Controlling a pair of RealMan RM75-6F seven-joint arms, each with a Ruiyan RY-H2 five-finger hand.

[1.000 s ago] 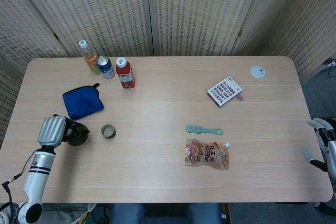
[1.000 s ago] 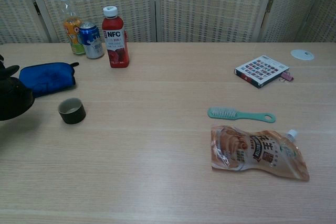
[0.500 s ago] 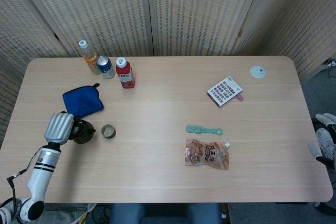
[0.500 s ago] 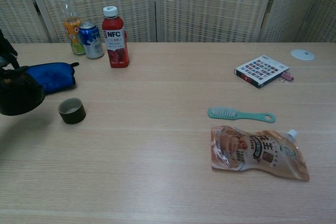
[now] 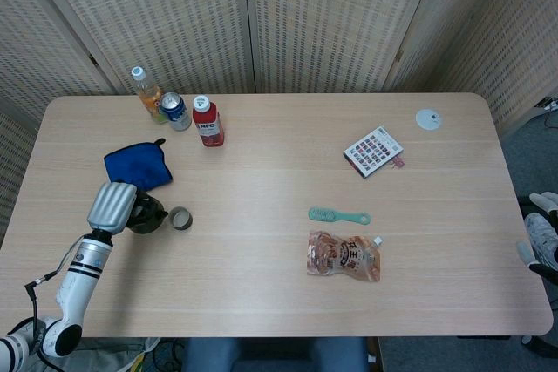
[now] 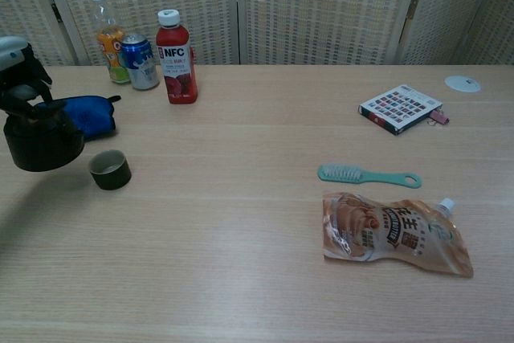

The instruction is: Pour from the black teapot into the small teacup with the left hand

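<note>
Since the earlier frames, the left hand (image 5: 111, 206) and the black teapot (image 6: 42, 140) are seen shifted rightward along the bench (image 5: 279, 163), toward the small teacup (image 5: 180, 218). The teapot is gripped from the side by the left hand, whose fingers are closed around its top; in the chest view it is held clear of the bench surface, with a shadow below it, and appears roughly upright. In the head view the teapot (image 5: 146, 213) is seen just beside the teacup, to its left; whether the two touch cannot be told. The teacup (image 6: 110, 169) stands upright on the bench, open side up. Behind the teapot a blue pouch (image 5: 137, 167) lies flat. Further back, near the screen, an orange-drink bottle (image 5: 146, 92), a blue can (image 5: 176, 111) and a red NFC bottle (image 5: 207, 121) stand close together. At mid-bench a teal brush (image 5: 338, 215) lies just above a printed refill pouch (image 5: 343, 255). A patterned box (image 5: 373, 151) and a small white disc (image 5: 428, 118) are noted toward the far right. Of the right hand (image 5: 542, 237) only a small part is seen at the right frame edge, off the bench; whether it is spread or closed cannot be told.
</note>
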